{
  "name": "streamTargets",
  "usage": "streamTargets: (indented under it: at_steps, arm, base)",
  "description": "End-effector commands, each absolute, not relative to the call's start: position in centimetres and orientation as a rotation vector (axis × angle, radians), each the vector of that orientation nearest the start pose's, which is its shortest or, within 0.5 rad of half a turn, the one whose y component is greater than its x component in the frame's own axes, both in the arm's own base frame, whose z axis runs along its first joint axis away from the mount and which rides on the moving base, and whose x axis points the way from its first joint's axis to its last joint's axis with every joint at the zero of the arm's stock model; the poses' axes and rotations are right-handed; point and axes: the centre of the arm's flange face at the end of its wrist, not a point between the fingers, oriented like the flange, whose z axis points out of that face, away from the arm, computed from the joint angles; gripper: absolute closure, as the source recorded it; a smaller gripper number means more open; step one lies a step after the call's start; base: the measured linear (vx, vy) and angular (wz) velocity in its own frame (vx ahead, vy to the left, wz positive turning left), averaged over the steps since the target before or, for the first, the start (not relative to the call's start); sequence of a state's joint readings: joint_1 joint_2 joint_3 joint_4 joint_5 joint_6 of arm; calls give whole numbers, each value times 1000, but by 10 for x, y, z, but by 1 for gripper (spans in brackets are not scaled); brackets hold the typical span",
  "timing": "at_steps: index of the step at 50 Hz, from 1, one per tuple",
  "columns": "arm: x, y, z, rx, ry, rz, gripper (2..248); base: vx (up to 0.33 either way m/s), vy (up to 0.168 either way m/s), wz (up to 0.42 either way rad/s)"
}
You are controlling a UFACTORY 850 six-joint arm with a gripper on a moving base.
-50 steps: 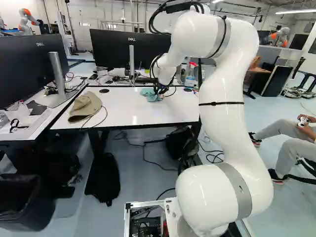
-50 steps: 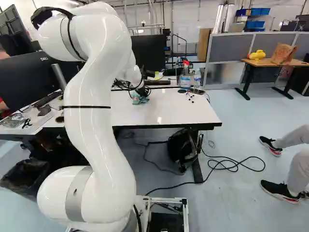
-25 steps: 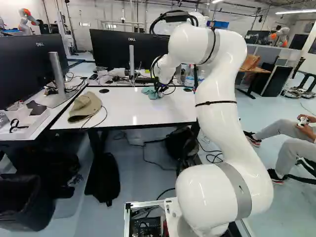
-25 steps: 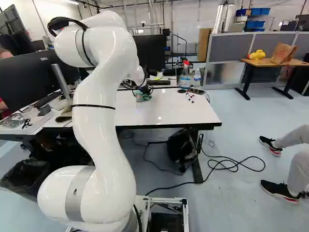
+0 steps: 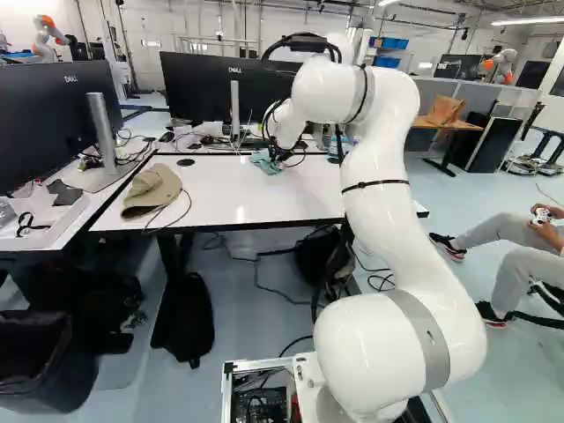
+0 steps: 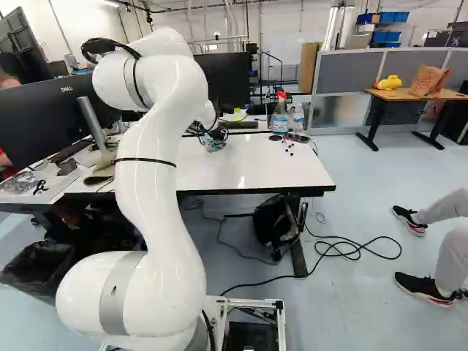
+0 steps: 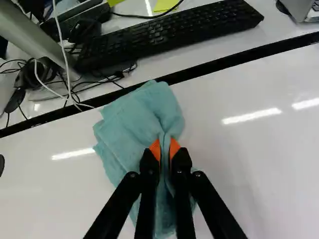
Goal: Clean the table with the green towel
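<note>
Near the back edge of the white table (image 5: 211, 196), my gripper (image 5: 277, 159) is down at the tabletop with the green towel (image 5: 263, 163). In the wrist view the gripper (image 7: 165, 152) is shut on a pinched fold of the towel (image 7: 137, 122), its orange pads pressing from both sides. The cloth spreads, crumpled, over the white surface ahead of and under the fingers. In the right base view the towel (image 6: 213, 145) shows partly beneath the black gripper.
A tan cap (image 5: 152, 190) lies on the table's left part. A spray bottle (image 6: 279, 115) stands at the back right beside small dark and red bits (image 6: 289, 148). Beyond the table's back edge are a keyboard (image 7: 169, 34), cables and monitors (image 5: 225, 84).
The arm has swung and its upper part has lowered. In the left base view, the gripper has shifted slightly left along the table, with the towel moving in its grip. The base has not moved.
</note>
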State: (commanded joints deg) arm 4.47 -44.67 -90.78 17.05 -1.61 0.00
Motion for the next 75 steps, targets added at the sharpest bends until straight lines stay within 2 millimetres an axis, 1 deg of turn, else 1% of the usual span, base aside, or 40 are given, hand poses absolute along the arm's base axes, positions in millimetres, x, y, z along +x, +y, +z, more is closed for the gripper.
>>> streamTargets:
  at_steps: [9,17,46,62,75]
  arm:
    - [745,75,390,-2757,269,-1111,209]
    - [739,87,391,-2758,246,-1100,209]
    - [691,110,397,-2783,192,-1031,209]
    - [662,113,401,-2798,177,-996,209]
    - [641,104,403,-2813,190,-973,209]
  base:
    - [0,0,0]
    - [0,0,0]
    - [0,0,0]
    - [0,0,0]
    - [0,0,0]
